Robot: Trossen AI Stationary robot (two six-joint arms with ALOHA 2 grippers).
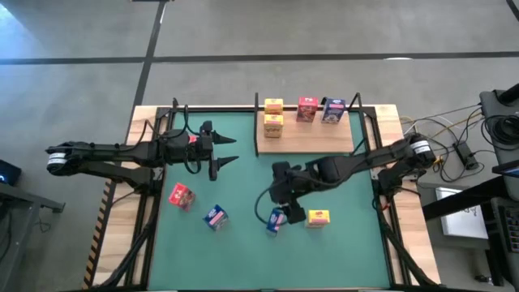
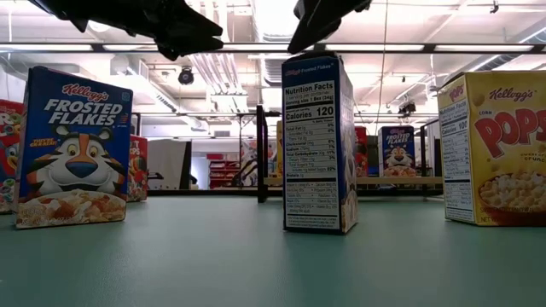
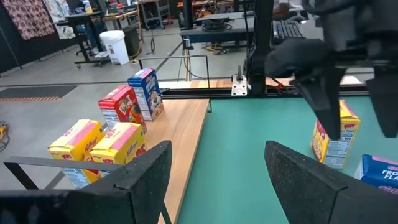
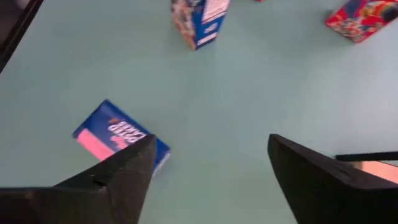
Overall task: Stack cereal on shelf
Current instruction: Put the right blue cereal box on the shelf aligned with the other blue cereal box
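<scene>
Four cereal boxes had been placed on the shelf at the far side of the table: two yellow boxes one behind the other, a red box and a blue box. Five more were left on the green mat: two red boxes, a blue box, a second blue box and a yellow box. One red box could only partly be seen. The task was judged roughly half done. The right gripper was held above the second blue box, its fingers spread apart and grasping nothing. The left gripper was also held released and empty, near the shelf's left edge.
</scene>
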